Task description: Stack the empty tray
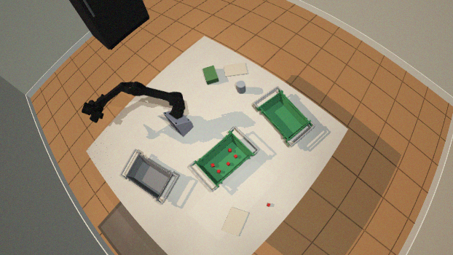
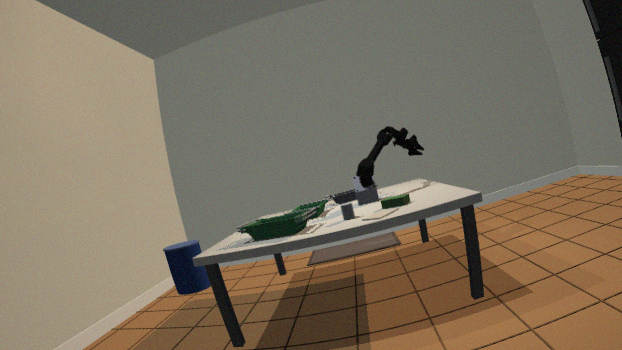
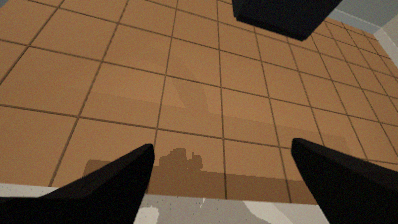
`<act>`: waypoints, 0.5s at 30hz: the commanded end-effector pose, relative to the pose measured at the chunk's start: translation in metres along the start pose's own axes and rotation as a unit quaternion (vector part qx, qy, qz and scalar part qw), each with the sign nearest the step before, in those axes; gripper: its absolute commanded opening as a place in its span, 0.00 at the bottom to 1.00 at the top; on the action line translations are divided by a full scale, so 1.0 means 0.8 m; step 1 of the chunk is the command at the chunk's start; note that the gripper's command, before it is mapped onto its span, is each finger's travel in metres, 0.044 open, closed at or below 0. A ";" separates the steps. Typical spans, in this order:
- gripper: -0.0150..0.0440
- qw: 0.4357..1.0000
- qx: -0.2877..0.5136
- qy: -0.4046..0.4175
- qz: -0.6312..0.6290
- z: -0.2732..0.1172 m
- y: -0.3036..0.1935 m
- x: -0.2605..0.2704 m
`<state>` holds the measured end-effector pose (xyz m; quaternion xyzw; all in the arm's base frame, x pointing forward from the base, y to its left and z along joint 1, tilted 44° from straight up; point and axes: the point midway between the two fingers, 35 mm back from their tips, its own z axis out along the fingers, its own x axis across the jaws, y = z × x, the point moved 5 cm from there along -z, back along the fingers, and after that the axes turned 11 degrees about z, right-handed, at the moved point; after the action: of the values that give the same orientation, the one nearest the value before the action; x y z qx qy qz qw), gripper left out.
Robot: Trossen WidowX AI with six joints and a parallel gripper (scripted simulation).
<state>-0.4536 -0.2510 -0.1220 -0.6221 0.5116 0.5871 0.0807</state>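
Note:
The loaded green tray (image 1: 215,154) (image 2: 314,208) stands mid-table with several small red blocks (image 1: 228,164) on its floor. Its two wire bars, one at the lower left end (image 1: 201,178) and one at the upper right end (image 1: 246,138), are swung out over the ends. The empty green tray (image 1: 285,116) (image 2: 277,227) stands upright and apart from it, near the table edge, its bars also out over its ends. My gripper (image 1: 89,114) (image 2: 421,151) (image 3: 221,148) is open and empty, raised past the opposite table edge, far from both trays.
A smaller grey tray (image 1: 151,175) stands beside the loaded one. A green box (image 1: 210,75) (image 2: 395,201), a grey cylinder (image 1: 240,87) (image 2: 347,211) and a flat cream plate (image 1: 236,69) lie toward the back. Another plate (image 1: 235,221) and a loose red block (image 1: 268,205) lie in front.

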 end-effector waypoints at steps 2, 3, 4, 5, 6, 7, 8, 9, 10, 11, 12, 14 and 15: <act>0.84 1.000 0.000 0.000 0.000 0.000 0.000 0.000; 0.80 1.000 0.000 0.000 0.000 0.000 0.000 0.000; 0.75 1.000 0.000 0.000 0.000 0.000 0.000 0.000; 0.71 1.000 0.000 0.000 0.000 0.000 0.000 0.000; 0.67 1.000 0.000 0.000 0.000 0.000 0.000 0.000; 0.62 1.000 -0.001 0.000 0.003 -0.001 0.002 0.000; 0.58 1.000 -0.001 0.003 -0.002 -0.002 0.000 0.001; 0.53 1.000 -0.003 0.011 -0.010 -0.008 0.000 0.004; 0.49 0.999 -0.007 0.024 -0.022 -0.018 -0.001 0.008; 0.44 0.998 -0.012 0.045 -0.040 -0.035 -0.002 0.015; 0.40 0.996 -0.018 0.067 -0.057 -0.054 -0.004 0.024; 0.40 0.989 -0.029 0.110 -0.093 -0.094 -0.010 0.038; 0.40 0.986 -0.033 0.125 -0.106 -0.108 -0.012 0.043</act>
<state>-0.4348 -0.2839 -0.1225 -0.6814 0.4804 0.5479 0.0686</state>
